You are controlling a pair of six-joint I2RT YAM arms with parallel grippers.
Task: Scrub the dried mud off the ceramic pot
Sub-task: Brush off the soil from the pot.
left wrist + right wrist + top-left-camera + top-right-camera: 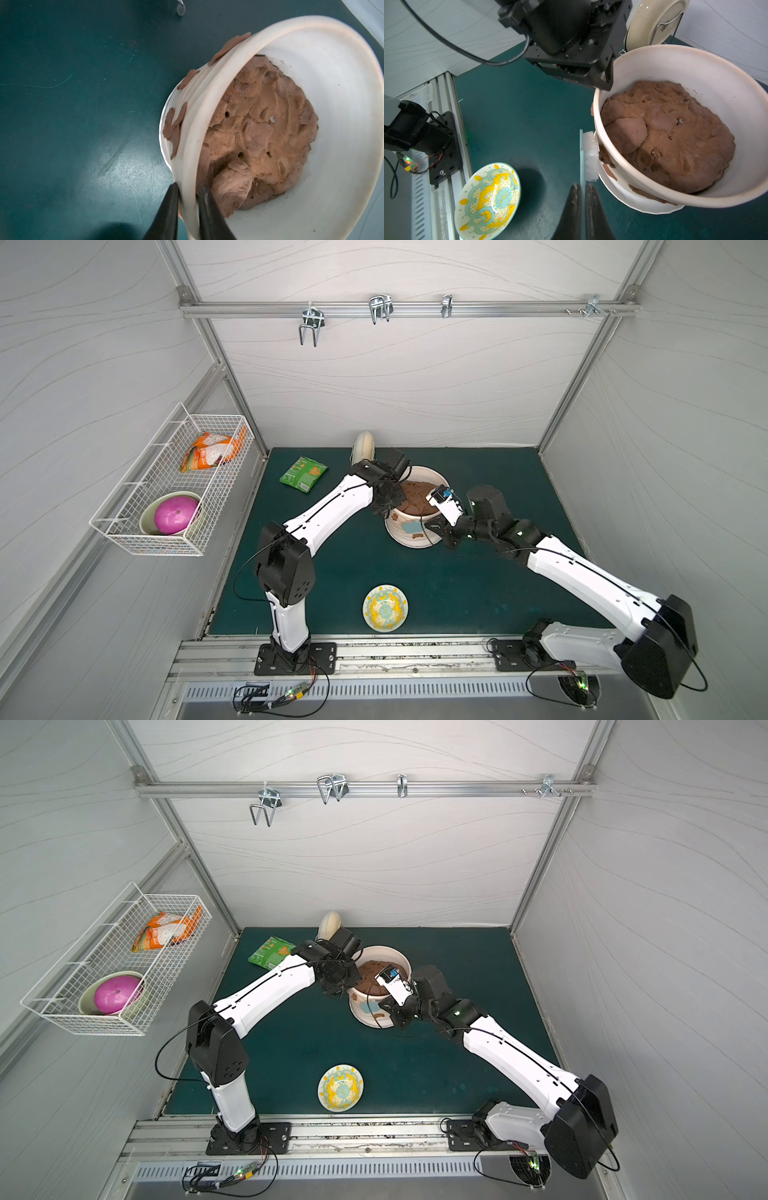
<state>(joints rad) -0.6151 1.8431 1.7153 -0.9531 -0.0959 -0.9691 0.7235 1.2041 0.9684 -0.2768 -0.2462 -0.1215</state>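
The cream ceramic pot [436, 477] [395, 955] stands mid-mat, holding a cracked brown soil mass [259, 135]. Flat patches of dried mud [174, 128] [609, 174] stick to its ribbed outer wall. My left gripper [188, 186] [384, 506] is shut on the pot's rim, one finger outside and one inside. My right gripper [582, 186] [430, 526] is shut on the thin pale-blue handle of a brush [590, 155]. The brush's white bristles press against the pot's near wall, beside a mud patch [417, 536].
A yellow-patterned dish [385, 608] [488, 201] sits near the front edge. A green snack bag [303, 473] lies at the back left of the mat. A plate on a wire stand [654, 22] is behind the pot. A wire basket [124, 526] hangs on the left wall.
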